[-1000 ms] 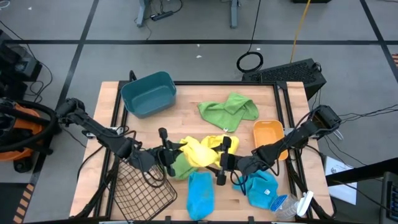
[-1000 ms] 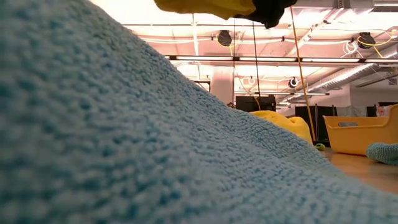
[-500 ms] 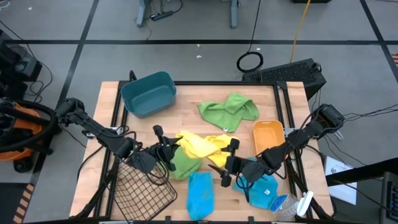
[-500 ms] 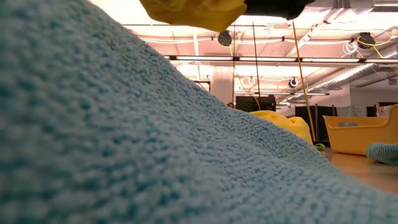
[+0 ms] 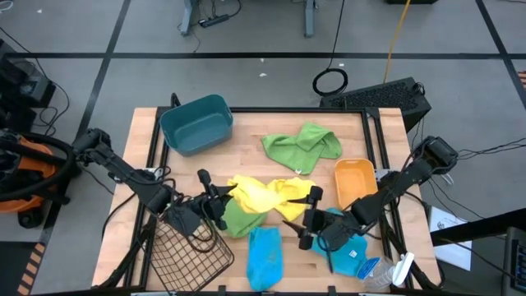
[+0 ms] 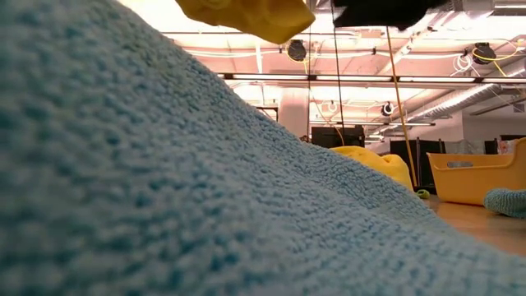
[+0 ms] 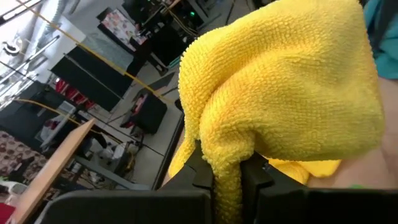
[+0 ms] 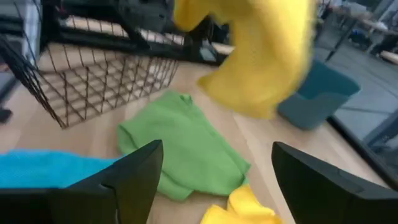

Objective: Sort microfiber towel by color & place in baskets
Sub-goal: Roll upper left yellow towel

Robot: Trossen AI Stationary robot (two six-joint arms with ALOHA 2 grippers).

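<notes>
One fuzzy yellow towel (image 7: pixel 280 87) bunched, pinched in left gripper (image 7: pixel 227 171) jaws

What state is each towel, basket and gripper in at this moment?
left gripper: shut on yellow towel, lifting it
right gripper: open, empty
green towel: crumpled on table
second green towel: under the yellow one
blue towel: flat on table
teal bin: empty
orange tub: empty
wire basket: empty

Clear bottle (image 5: pixel 386 271), seemingly at table (image 5: pixel 246 131) corner.
</notes>
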